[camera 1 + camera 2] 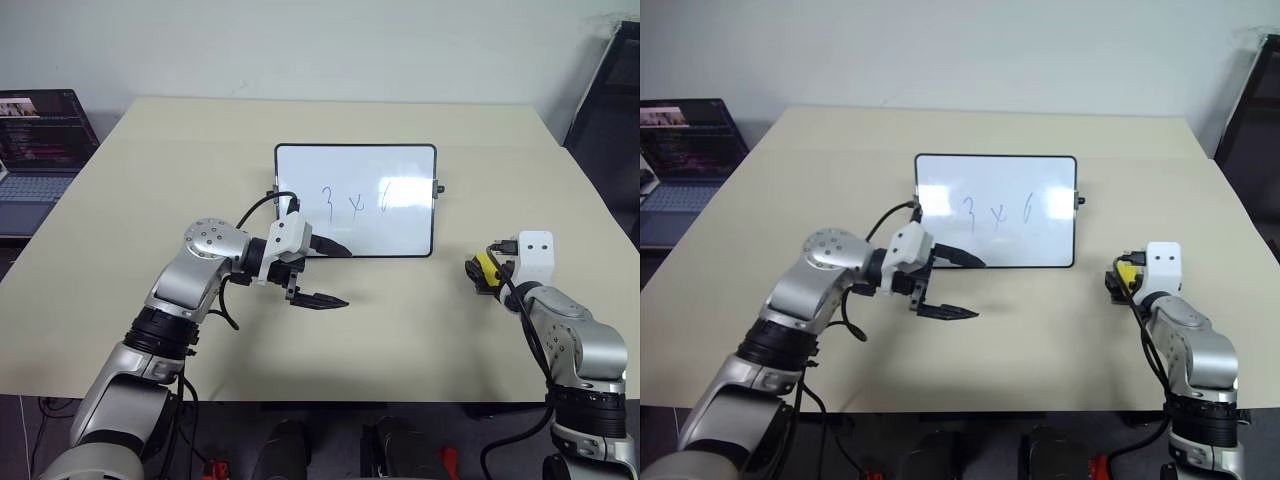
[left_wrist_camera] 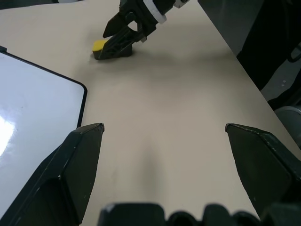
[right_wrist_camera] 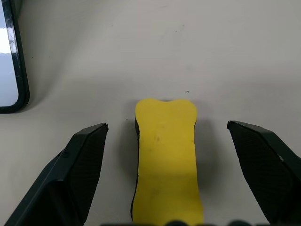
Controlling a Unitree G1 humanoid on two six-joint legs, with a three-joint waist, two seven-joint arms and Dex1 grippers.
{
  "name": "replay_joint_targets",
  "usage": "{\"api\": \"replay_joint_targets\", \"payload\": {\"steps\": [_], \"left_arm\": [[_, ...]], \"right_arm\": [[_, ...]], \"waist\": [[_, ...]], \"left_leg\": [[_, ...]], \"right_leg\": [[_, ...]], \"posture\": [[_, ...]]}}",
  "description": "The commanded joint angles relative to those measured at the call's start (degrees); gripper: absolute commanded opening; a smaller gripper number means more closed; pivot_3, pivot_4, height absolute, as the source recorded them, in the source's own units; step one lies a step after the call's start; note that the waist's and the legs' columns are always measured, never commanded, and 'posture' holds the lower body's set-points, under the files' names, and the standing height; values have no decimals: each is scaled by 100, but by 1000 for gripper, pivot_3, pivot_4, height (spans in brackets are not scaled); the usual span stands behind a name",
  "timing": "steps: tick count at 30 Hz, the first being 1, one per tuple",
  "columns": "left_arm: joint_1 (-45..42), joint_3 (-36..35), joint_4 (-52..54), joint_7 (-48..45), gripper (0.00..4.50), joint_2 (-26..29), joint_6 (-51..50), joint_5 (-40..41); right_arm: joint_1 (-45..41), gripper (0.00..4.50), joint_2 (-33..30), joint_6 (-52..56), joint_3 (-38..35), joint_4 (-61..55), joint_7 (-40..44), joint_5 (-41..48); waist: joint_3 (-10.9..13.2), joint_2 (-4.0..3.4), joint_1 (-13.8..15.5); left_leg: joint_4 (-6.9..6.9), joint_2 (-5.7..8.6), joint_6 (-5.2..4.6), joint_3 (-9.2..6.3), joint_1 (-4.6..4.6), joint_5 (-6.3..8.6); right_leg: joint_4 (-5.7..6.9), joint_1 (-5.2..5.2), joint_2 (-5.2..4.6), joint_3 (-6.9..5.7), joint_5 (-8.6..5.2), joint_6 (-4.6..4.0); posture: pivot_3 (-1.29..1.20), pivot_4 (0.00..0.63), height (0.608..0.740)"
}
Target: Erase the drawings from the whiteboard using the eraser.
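On beige table [image 1: 150, 330]: whiteboard [image 1: 400, 235] stands propped up at centre, drawings [image 1: 356, 201] ("3", "x", loop) dark on its white face. At 3 o'clock of board, apart from it: yellow eraser [image 3: 165, 160] flat on table, between spread fingers of right gripper [image 3: 167, 141], jaws wide, pads clear of block on both sides. At 7 o'clock corner of board: left gripper [image 1: 328, 275] wide apart, empty, one finger over board edge. At 10 o'clock, off table: laptop [image 1: 40, 150].

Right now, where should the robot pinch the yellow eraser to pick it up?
Probably across its narrow middle, coming down from above. The eraser lies flat on the table, long and pinched in at the waist, and the open right gripper already straddles it.
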State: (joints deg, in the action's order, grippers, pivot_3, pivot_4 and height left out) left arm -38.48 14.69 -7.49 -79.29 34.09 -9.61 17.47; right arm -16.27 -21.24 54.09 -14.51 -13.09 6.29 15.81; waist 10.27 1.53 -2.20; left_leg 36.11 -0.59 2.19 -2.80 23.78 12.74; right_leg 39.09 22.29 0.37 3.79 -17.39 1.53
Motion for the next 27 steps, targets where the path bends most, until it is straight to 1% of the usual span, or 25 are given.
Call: {"api": "replay_joint_targets", "payload": {"steps": [1, 4, 7, 9, 10, 21, 23, 27], "left_arm": [[-99, -148, 161, 22, 4500, 30, 20, 1], [-141, -159, 163, 39, 4500, 28, 2, -7], [-176, -176, 162, 67, 4500, 28, -12, -18], [-192, -179, 163, 87, 4500, 29, -26, -21], [-183, -186, 179, 98, 4500, 37, -37, -16], [-27, -263, 289, 187, 4500, 91, -110, -2], [-11, -294, 307, 232, 4500, 98, -156, 3], [50, -410, 427, 500, 4500, 124, -399, 2]], "right_arm": [[-30, 3898, 78, -141, -159, 18, 2, 46], [-75, 2975, 98, -166, -173, 92, 4, 41], [-116, 1846, 126, -204, -185, 135, 16, 55], [-151, 1255, 148, -225, -197, 157, 32, 85], [-164, 1199, 170, -233, -211, 148, 29, 104], [-218, 1198, 132, -241, -173, 162, 130, 150], [-204, 1198, 77, -261, -99, 115, 193, 110], [-49, 1198, -221, -307, 276, -302, 463, 5]], "waist": [[0, 0, 0], [0, 0, 0], [0, 0, 0], [0, -1, 0], [0, -1, -2], [-1, -1, -2], [-1, -1, -2], [-1, -1, -2]], "left_leg": [[0, 0, 0, 0, 0, 0], [1, 0, 0, -1, 0, 0], [2, 0, 0, 1, 0, 0], [2, 0, 0, -1, 0, 0], [2, 0, 0, 0, -1, 0], [4, 0, 0, -1, -1, 0], [6, 0, 0, -1, -1, 0], [8, 0, 0, -1, -1, 0]], "right_leg": [[0, 0, 0, -1, 0, 0], [1, 0, 0, -1, 0, 0], [1, 0, 0, -1, 0, 0], [2, 0, 0, -1, 0, 0], [3, 0, 0, -1, 0, 0], [6, 0, 0, -2, 1, 0], [8, 0, 0, -2, 1, 0], [10, 0, 0, -1, 1, 0]], "posture": [[0, 150, 740], [0, 150, 740], [0, 150, 740], [0, 150, 740], [0, 150, 740], [0, 150, 740], [0, 150, 740], [0, 150, 740]]}}
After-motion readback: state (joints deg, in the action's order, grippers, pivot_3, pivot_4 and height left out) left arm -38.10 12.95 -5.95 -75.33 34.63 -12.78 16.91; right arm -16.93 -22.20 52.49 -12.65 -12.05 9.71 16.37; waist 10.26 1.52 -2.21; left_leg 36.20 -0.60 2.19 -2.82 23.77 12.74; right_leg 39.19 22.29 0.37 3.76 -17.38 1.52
